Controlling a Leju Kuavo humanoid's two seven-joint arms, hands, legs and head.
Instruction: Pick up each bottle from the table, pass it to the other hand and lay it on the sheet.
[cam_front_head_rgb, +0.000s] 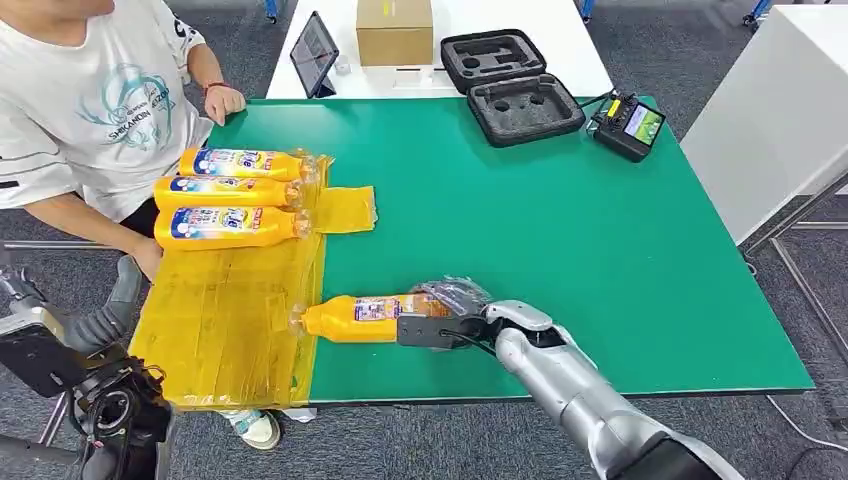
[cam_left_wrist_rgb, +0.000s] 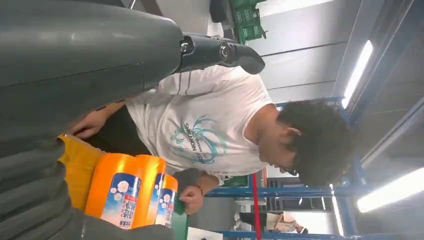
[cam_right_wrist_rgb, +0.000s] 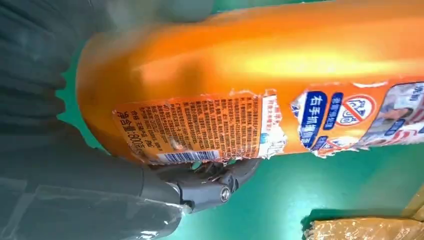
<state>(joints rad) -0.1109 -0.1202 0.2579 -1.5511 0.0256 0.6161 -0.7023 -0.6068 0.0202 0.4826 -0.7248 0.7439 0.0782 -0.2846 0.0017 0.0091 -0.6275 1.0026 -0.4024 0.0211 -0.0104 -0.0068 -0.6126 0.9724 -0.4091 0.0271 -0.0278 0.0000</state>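
Note:
Three orange bottles (cam_front_head_rgb: 232, 193) lie side by side on the far end of the yellow sheet (cam_front_head_rgb: 225, 310); they also appear as orange bottles (cam_left_wrist_rgb: 127, 192) in the left wrist view. A fourth orange bottle (cam_front_head_rgb: 360, 318) lies on its side on the green table (cam_front_head_rgb: 560, 230), its neck reaching the sheet's right edge. My right hand (cam_front_head_rgb: 450, 318) grips its base end; up close the fingers (cam_right_wrist_rgb: 210, 187) wrap under the labelled bottle (cam_right_wrist_rgb: 260, 85). My left hand (cam_front_head_rgb: 112, 302) hangs off the table's near-left corner, its thumb (cam_left_wrist_rgb: 220, 52) stretched out and holding nothing.
A person in a white T-shirt (cam_front_head_rgb: 90, 110) sits at the table's left side, one hand (cam_front_head_rgb: 225, 100) on the far corner. Beyond the table are a tablet (cam_front_head_rgb: 314, 52) and a cardboard box (cam_front_head_rgb: 394, 32); an open black foam case (cam_front_head_rgb: 512, 85) lies across its far edge and a controller (cam_front_head_rgb: 628, 124) on its far right corner.

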